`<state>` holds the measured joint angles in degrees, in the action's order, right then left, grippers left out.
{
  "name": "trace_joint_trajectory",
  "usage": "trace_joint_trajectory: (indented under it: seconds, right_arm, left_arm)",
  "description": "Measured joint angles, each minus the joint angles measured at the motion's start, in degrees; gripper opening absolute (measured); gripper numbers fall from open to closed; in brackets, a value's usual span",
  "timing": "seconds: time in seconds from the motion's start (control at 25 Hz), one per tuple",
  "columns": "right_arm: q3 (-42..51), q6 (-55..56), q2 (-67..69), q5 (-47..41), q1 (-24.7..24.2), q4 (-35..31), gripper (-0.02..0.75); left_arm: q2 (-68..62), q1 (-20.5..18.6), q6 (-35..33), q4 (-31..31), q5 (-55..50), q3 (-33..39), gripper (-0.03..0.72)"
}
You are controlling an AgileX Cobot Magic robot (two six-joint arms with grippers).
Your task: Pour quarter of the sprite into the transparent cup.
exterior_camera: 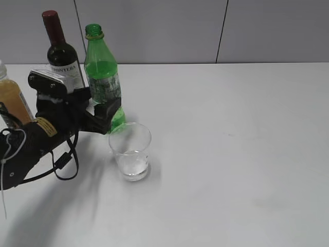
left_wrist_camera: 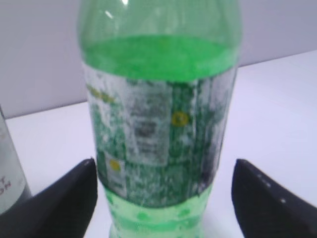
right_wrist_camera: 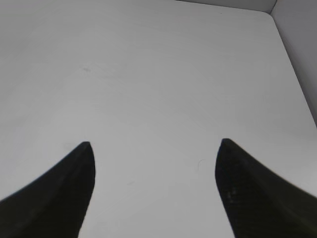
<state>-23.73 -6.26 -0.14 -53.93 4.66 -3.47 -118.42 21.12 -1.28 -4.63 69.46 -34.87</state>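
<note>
The sprite [exterior_camera: 102,77] is a tall green bottle with a worn label and no cap, standing upright at the back left of the table. It fills the left wrist view [left_wrist_camera: 158,124]. My left gripper [exterior_camera: 103,114] is open, its fingers on either side of the bottle's lower body [left_wrist_camera: 163,198], the left finger close to it and the right finger apart from it. The transparent cup [exterior_camera: 131,151] stands just in front and to the right of the bottle, with a little clear liquid at its bottom. My right gripper [right_wrist_camera: 154,163] is open and empty over bare table; it does not show in the exterior view.
A dark wine bottle with a white label [exterior_camera: 62,54] stands just left of the sprite. An orange-brown bottle [exterior_camera: 11,100] stands at the far left edge. The white table [exterior_camera: 231,154] stretches to the right; a grey wall runs behind it.
</note>
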Motion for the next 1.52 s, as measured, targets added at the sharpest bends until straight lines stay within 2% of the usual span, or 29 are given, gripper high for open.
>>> trace_joint_trajectory:
  seconds: [0.32, 0.56, 0.92, 1.2, 1.32, 1.52]
  right_arm:
    - [0.0, 0.0, 0.0, 0.0, 0.0, 0.0, 0.584]
    - [0.0, 0.0, 0.0, 0.0, 0.0, 0.0, 0.584]
    - [0.0, 0.0, 0.0, 0.0, 0.0, 0.0, 0.584]
    - [0.0, 0.0, 0.0, 0.0, 0.0, 0.0, 0.584]
    - [0.0, 0.0, 0.0, 0.0, 0.0, 0.0, 0.584]
    - [0.0, 0.0, 0.0, 0.0, 0.0, 0.0, 0.584]
  left_arm:
    - [3.11, 0.0, -2.22, 1.04, -0.25, 5.78, 0.632]
    - [13.62, 0.0, -3.54, 2.34, -2.61, 8.36, 0.62]
    - [36.97, 0.0, -12.82, 8.94, -32.25, 8.73, 0.603]
    - [51.28, -0.39, -14.22, 10.91, -57.92, 4.98, 0.594]
    - [53.83, -2.6, -14.22, 11.15, -71.23, -0.59, 0.59]
    - [54.19, -9.21, -11.38, 11.28, -93.48, -11.34, 0.589]
